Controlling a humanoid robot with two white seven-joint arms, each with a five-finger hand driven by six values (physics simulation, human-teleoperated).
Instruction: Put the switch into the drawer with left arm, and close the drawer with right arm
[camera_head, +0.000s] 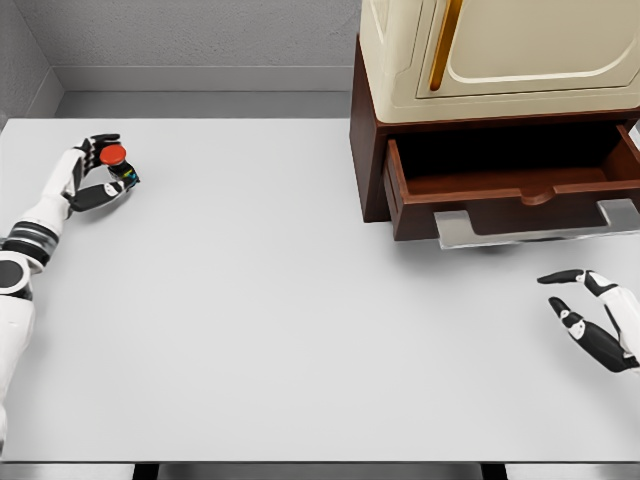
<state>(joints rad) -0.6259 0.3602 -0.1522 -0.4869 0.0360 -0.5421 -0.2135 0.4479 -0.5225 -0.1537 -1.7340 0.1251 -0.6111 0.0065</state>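
Because it must travel to the drawer (510, 185), the switch (114, 160), red-buttoned, sits pinched in the curled fingers of the left hand (98, 172) at the table's (280, 330) far left. Drawer: pulled out at far right under a cream cabinet (500, 50), cavity clear to receive. Right hand (595, 320): near right, fingers spread, empty, seemingly waiting to push the front shut.

Red-buttoned switch (114, 160) far left in left hand; brown drawer (515, 190) pulled open.
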